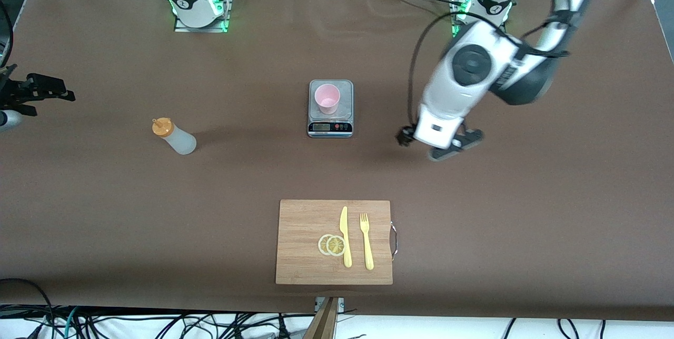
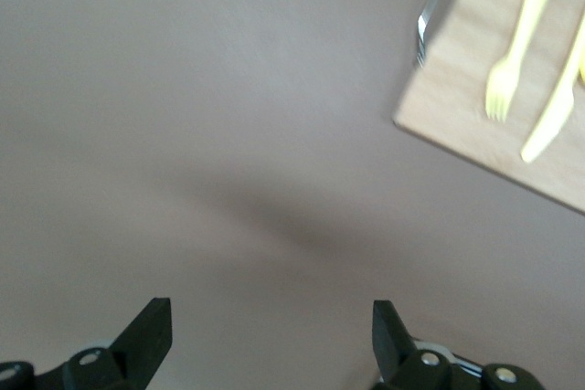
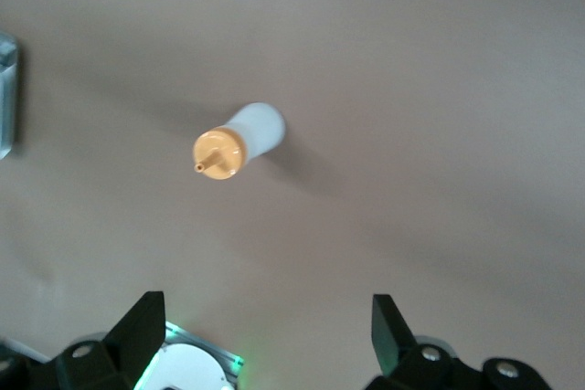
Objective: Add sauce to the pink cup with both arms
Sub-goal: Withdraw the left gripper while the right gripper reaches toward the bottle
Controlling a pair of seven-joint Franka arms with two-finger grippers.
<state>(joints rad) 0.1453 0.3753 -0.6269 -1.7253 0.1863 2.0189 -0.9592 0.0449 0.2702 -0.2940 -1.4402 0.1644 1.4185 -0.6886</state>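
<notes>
The pink cup point(image 1: 327, 98) stands upright on a small grey scale point(image 1: 330, 127) in the middle of the table. The sauce point(image 1: 175, 137), a whitish bottle with an orange cap, stands upright on the table toward the right arm's end. In the right wrist view the sauce point(image 3: 239, 144) shows from above. My right gripper point(image 1: 55, 91) point(image 3: 265, 326) hangs high over the table's right-arm end, open and empty, apart from the sauce. My left gripper point(image 1: 457, 145) point(image 2: 272, 331) is well above bare table beside the scale, toward the left arm's end, open with nothing between its fingers.
A wooden cutting board point(image 1: 303, 239) with a metal handle lies nearer to the front camera than the scale. On it lie two lemon slices point(image 1: 331, 245), a yellow knife point(image 1: 345, 236) and a yellow fork point(image 1: 366, 241). The board's corner point(image 2: 457, 107) shows in the left wrist view.
</notes>
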